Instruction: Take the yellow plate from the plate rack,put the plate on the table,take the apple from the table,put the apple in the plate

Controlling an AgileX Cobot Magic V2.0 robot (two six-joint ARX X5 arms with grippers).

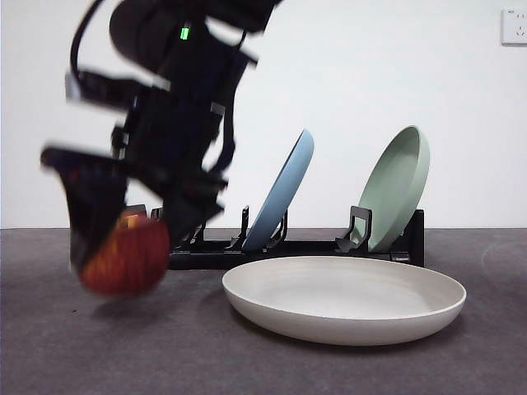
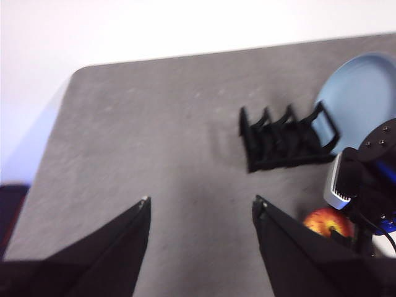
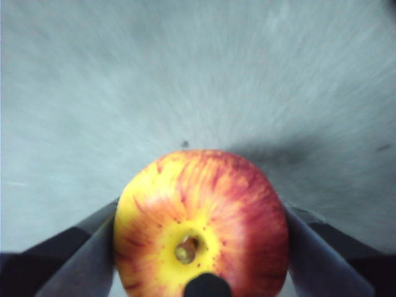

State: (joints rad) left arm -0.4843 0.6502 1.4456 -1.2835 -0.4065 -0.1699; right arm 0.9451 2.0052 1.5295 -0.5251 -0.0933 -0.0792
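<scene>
The red-and-yellow apple (image 3: 201, 226) sits between my right gripper's jaws, which are shut on its sides; the grey table (image 3: 185, 74) is blurred below it. In the front view the right gripper (image 1: 115, 247) holds the apple (image 1: 123, 259) just above the table (image 1: 123, 354), left of the yellow plate (image 1: 344, 298). The cream plate lies flat on the table in front of the black plate rack (image 1: 288, 245). My left gripper (image 2: 201, 210) is open and empty above bare table (image 2: 154, 124); its view also shows the apple (image 2: 327, 223), the rack (image 2: 281, 139) and the right arm.
A light blue plate (image 1: 284, 188) and a sage green plate (image 1: 399, 185) stand upright in the rack. The blue plate also shows in the left wrist view (image 2: 362, 99). A white wall stands behind the table. A wall socket (image 1: 515, 26) is at the top right.
</scene>
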